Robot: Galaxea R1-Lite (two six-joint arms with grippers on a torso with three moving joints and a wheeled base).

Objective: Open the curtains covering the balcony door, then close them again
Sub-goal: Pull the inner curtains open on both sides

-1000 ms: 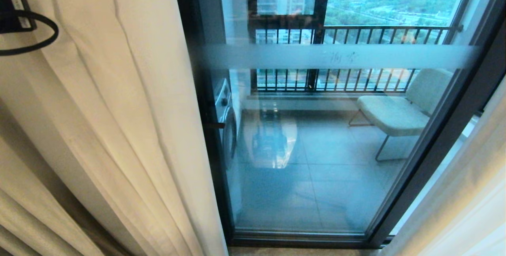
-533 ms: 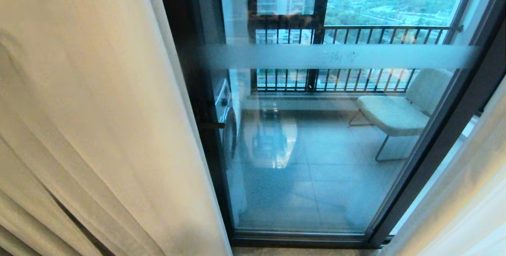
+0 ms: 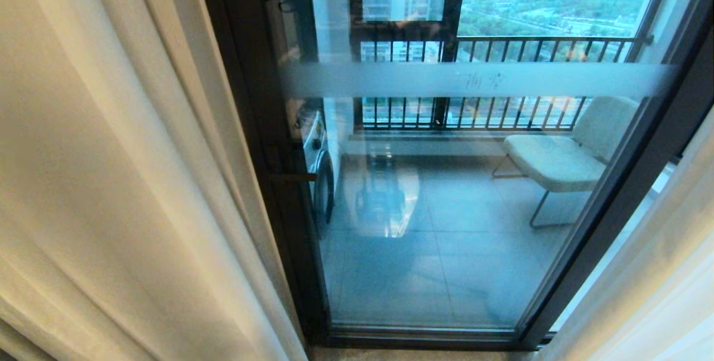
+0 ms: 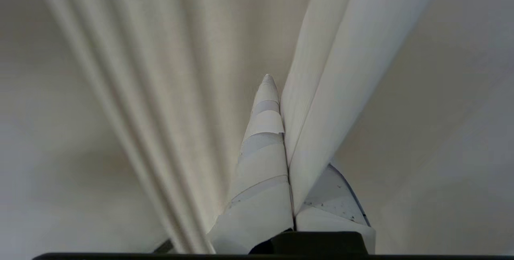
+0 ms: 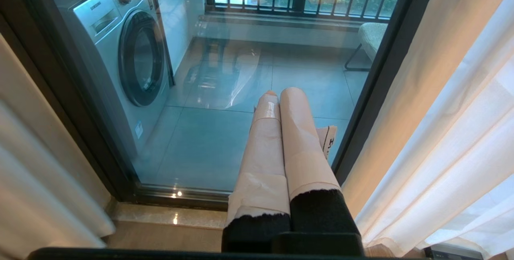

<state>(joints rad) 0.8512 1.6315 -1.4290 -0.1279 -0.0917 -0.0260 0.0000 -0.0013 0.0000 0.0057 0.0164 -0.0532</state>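
The left cream-beige curtain hangs bunched over the left of the head view, and its edge lies against the dark frame of the balcony door. The glass with its frosted band is uncovered. A second cream curtain hangs at the right edge, with a white sheer behind it. My left gripper is out of the head view; its wrist view shows it shut on a fold of curtain that hides most of one taped finger. My right gripper is shut and empty, low before the door's sill.
Behind the glass are a washing machine on the left, a pale chair on the right and a dark railing at the back. The door's bottom track and a light threshold lie just ahead of the right gripper.
The left curtain's edge has slid leftward, uncovering more of the dark door frame. The black part of my left arm seen at the upper left has left the head view.
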